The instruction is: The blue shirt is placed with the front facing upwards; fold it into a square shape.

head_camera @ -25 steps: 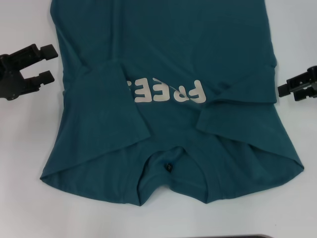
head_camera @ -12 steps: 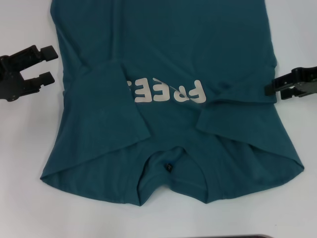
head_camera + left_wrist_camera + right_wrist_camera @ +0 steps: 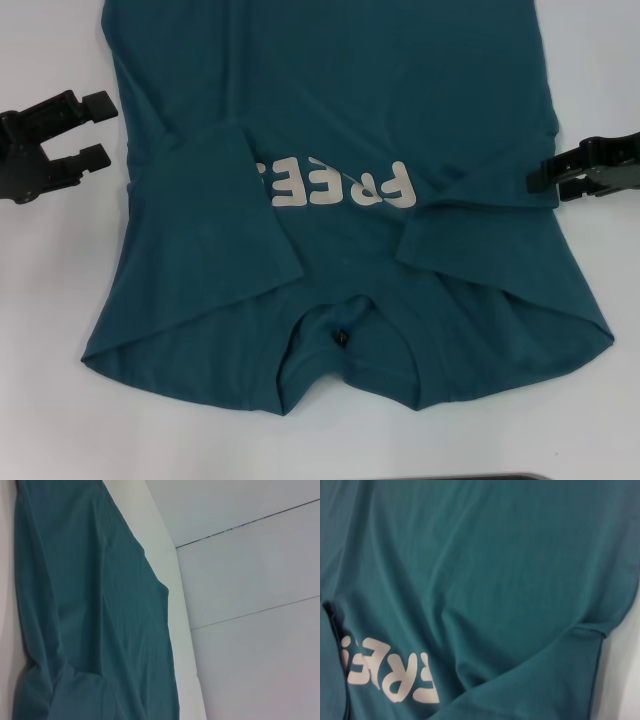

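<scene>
My right gripper (image 3: 537,180) reaches in from the right side of the blue shirt (image 3: 340,130), level with the off-white letters (image 3: 335,186) on its chest. Its black fingertips lie over the shirt's right edge, just beside the folded-in right sleeve (image 3: 480,235). The two fingers are partly open, and I cannot tell whether any cloth is pinched between them. My left gripper (image 3: 100,128) hovers above the white table (image 3: 50,320) just off the shirt's left edge, at about the height of the letters. Its two fingers are spread wide apart and point toward the shirt, touching nothing.

There is one shirt. It lies flat, chest up, spread over the middle of the table, with the collar (image 3: 342,335) nearest to me and the hem running out of the far edge of the head view. Both sleeves are folded in over the chest: the left sleeve (image 3: 215,215) covers the end of the lettering, and the right one stops just short of it.
</scene>
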